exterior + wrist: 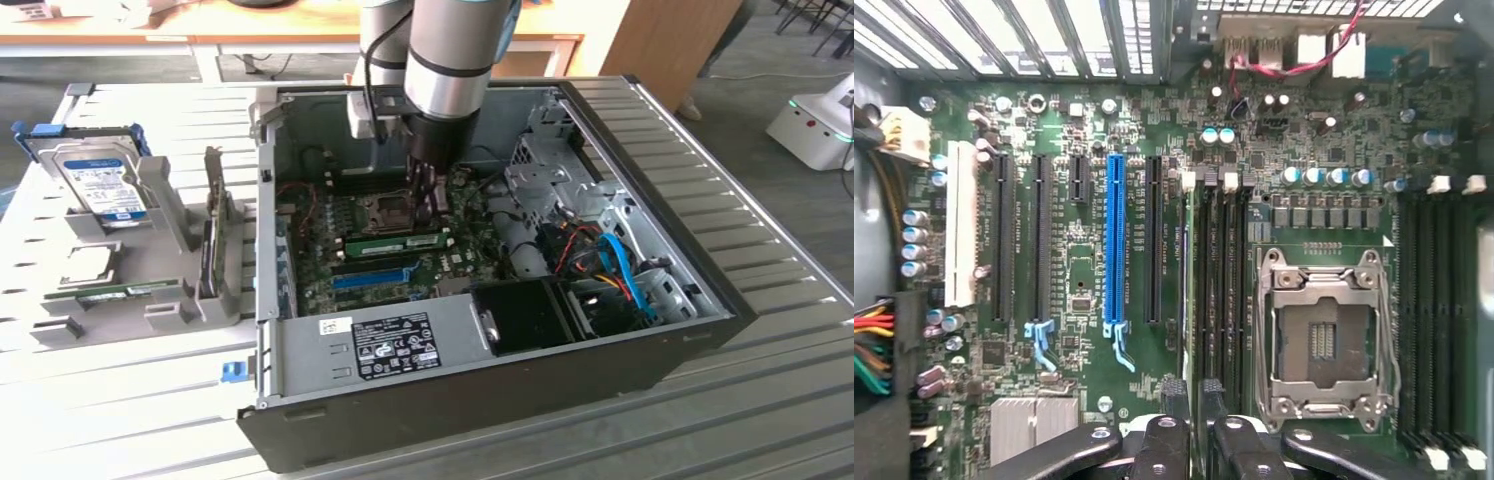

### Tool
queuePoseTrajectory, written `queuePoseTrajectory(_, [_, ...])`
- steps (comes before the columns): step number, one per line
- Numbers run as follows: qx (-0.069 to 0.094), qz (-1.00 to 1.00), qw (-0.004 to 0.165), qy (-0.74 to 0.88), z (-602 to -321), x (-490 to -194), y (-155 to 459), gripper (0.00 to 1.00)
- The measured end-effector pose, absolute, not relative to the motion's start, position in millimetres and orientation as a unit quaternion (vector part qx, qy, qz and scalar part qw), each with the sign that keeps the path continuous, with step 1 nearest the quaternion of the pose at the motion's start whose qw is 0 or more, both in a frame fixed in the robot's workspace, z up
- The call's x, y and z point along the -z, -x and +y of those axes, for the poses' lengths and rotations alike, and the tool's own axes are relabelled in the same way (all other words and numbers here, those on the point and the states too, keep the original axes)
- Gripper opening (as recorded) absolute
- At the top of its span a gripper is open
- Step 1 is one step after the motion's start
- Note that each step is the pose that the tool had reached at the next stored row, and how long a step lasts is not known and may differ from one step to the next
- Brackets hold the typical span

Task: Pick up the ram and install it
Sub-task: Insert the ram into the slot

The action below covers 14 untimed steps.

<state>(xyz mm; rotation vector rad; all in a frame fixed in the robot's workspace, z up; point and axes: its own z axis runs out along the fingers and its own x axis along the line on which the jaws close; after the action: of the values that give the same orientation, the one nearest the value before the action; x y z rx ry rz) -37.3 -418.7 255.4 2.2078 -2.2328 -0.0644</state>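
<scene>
At the exterior view's left, a grey rack (147,250) on the slatted tabletop (134,400) carries a hard drive (96,180) and, lower down, another green stick (127,292) standing on edge. To its right sits the open computer case (534,380) with its motherboard (334,225) exposed. The ram (396,243) stands on edge at a memory slot just above the long blue slot (371,277), label facing out. The gripper (430,222) comes straight down on the ram's right-hand end in that view. Its fingers (1174,400) look pinched on the two flat faces, narrowly apart with the board between them. I cannot tell whether the ram is fully seated. Farther right lie blue and orange cables (617,268).

The ram should handle as light, stiff and thin, yet fragile, since its chips and edge contacts would suffer from knocks or twisting. It is best held by the flat faces near the top edge, square to the slot.
</scene>
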Motion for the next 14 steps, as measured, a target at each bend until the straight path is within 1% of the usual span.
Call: queuePoseTrajectory(14, [0.021,-0.711,0.000,-0.703,-418.7,-289.8,37.3,0.19])
